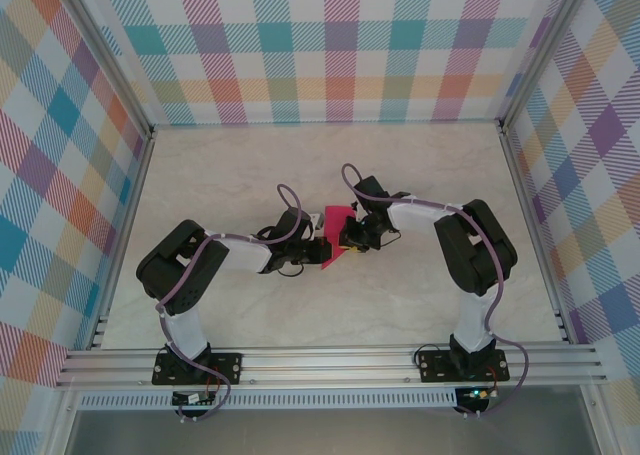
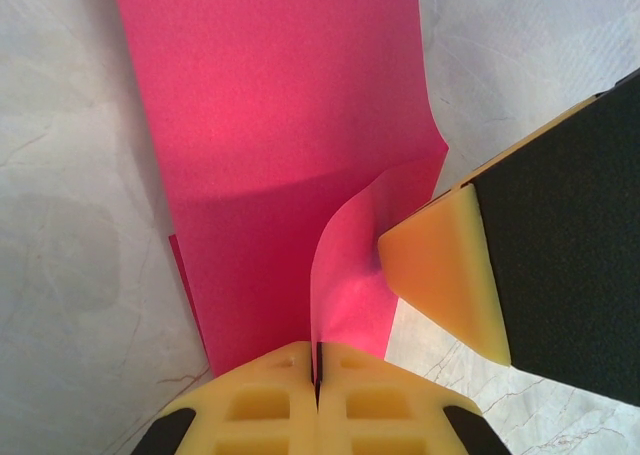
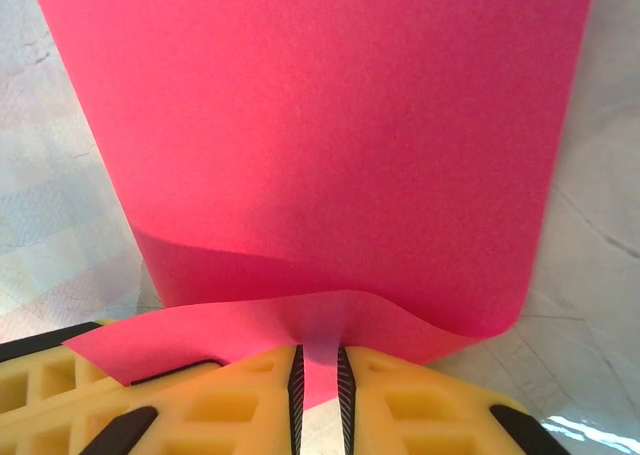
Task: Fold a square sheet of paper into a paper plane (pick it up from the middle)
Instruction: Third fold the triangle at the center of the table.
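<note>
Square sheet of paper (image 1: 335,225) (image 2: 290,125) (image 3: 330,145): crimson-pink, curled over on itself, at the centre of the tabletop (image 1: 220,175).
Left gripper (image 1: 319,248) (image 2: 317,363): just left of tabletop centre, jaws together, pinching the sheet's edge.
Right gripper (image 1: 348,239) (image 3: 318,363): just right of tabletop centre, jaws slightly apart at a curled flap.

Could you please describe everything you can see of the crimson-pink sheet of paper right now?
The square sheet of paper is thin, plain crimson-pink and matte, with no print. It is not lying flat: over the middle of the pale marbled table it bends over itself, with one edge curling up in a soft curve rather than a sharp crease. The left gripper is shut on one edge. The right gripper is at another edge on the opposite side, its jaws slightly apart.
</note>
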Tool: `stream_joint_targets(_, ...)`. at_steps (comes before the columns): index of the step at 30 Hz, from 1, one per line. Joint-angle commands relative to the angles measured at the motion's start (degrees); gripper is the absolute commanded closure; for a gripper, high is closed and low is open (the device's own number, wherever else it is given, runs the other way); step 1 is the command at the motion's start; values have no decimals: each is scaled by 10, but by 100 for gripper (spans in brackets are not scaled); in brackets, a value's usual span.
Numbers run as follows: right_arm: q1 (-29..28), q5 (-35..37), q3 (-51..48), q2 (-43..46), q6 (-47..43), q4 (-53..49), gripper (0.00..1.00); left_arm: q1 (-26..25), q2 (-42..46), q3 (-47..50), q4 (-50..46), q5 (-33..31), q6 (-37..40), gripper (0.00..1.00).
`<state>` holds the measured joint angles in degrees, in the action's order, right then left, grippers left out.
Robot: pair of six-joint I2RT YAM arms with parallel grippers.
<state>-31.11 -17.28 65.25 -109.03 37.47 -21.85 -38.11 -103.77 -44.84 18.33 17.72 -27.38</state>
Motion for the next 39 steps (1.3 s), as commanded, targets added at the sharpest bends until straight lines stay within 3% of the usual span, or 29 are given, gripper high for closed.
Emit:
stream_joint_targets(1,17,-1,6,-12,-14,17,80,-1,-28,10,-59,-12,13,100)
stream_joint_targets(11,64,-14,13,-27,-29,46,79,-2,-24,12,-65,-15,15,100)
stream_joint_targets(15,64,11,1,21,-37,45,79,-2,-22,10,-64,-15,12,100)
stream_joint_targets(21,54,-7,-28,72,-45,48,77,-2,-23,6,-63,-16,8,100)
stream_joint_targets(32,22,-70,-14,7,-35,55,78,-4,-17,1,-69,-18,3,100)
stream_joint_targets(39,22,-30,-1,-19,-38,20,78,-4,-6,-2,-72,-19,-1,100)
